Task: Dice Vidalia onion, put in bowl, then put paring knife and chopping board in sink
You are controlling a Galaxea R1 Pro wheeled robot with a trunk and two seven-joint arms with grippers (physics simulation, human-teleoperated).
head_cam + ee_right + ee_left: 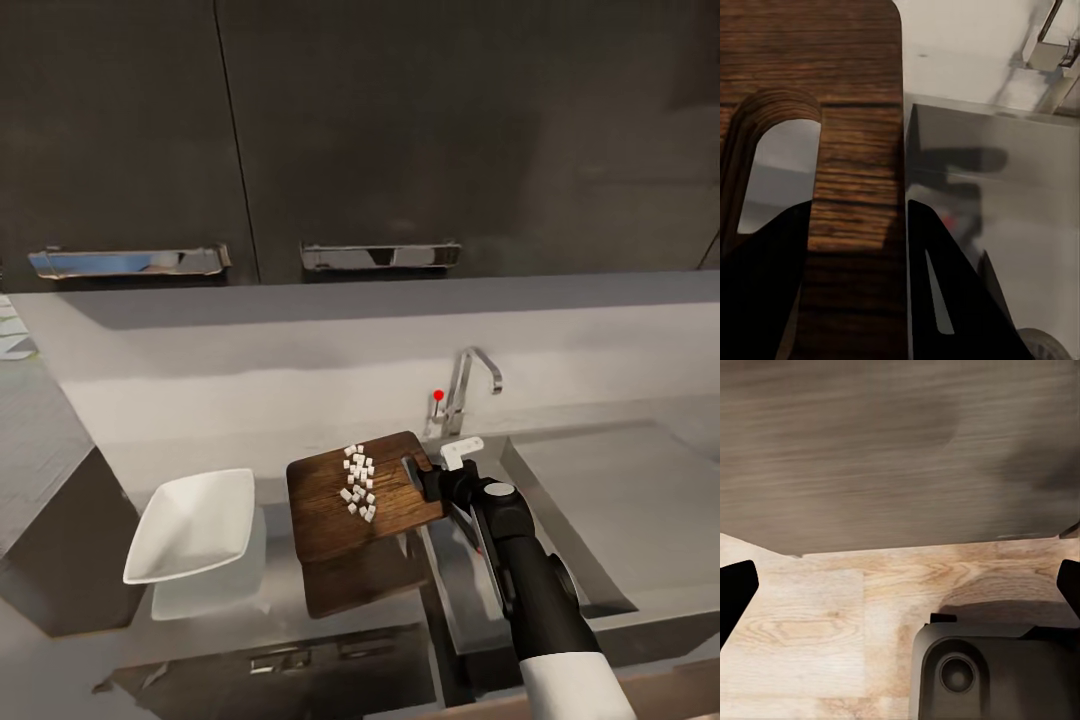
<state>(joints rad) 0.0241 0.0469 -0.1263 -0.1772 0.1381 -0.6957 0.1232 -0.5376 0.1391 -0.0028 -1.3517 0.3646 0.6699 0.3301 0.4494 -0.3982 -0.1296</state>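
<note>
The bowl [195, 525] sits on the worktop [90, 640] at the left, apart from the board. The board [360, 510] is raised and tilted, with the onion dice [358, 482] still in a loose cluster on its upper face. The right pincer [432, 478] pinches the board's edge beside the handle slot [776, 169], one finger through the slot, the other outside the edge. The sink [570, 520] lies to the right, below the tap [465, 390].

Judged step: tip the dice into the bowl. Carry the board left until its low edge hangs over the bowl — then increase tilt slowly. Keep the grip firm; a slip drops dice on the worktop.

The left pincer [900, 585] hangs spread over wood floor [817, 615].
</note>
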